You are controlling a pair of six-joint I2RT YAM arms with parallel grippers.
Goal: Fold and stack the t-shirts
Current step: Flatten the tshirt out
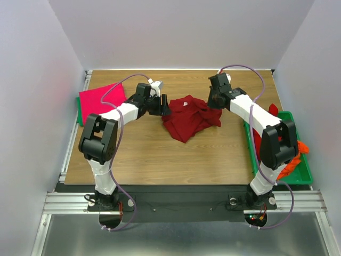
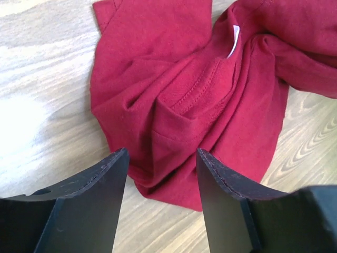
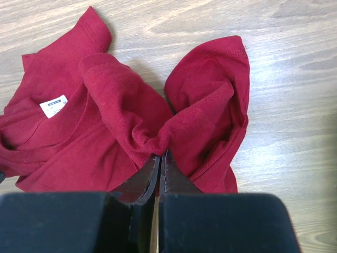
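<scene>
A crumpled dark red t-shirt (image 1: pixel 187 116) lies in the middle of the wooden table. My left gripper (image 2: pixel 161 154) is open at the shirt's left edge, its jaws either side of a fold near the collar (image 2: pixel 197 95). My right gripper (image 3: pixel 159 154) is shut on a pinch of the same shirt (image 3: pixel 174 126) at its right side. A folded bright pink-magenta t-shirt (image 1: pixel 101 98) lies at the far left. More dark red and orange shirts (image 1: pixel 292 154) sit in the green tray on the right.
The green plastic tray (image 1: pixel 308 172) stands along the table's right edge. Another green tray edge (image 1: pixel 79 112) shows under the pink shirt at the left. White walls enclose the table on three sides.
</scene>
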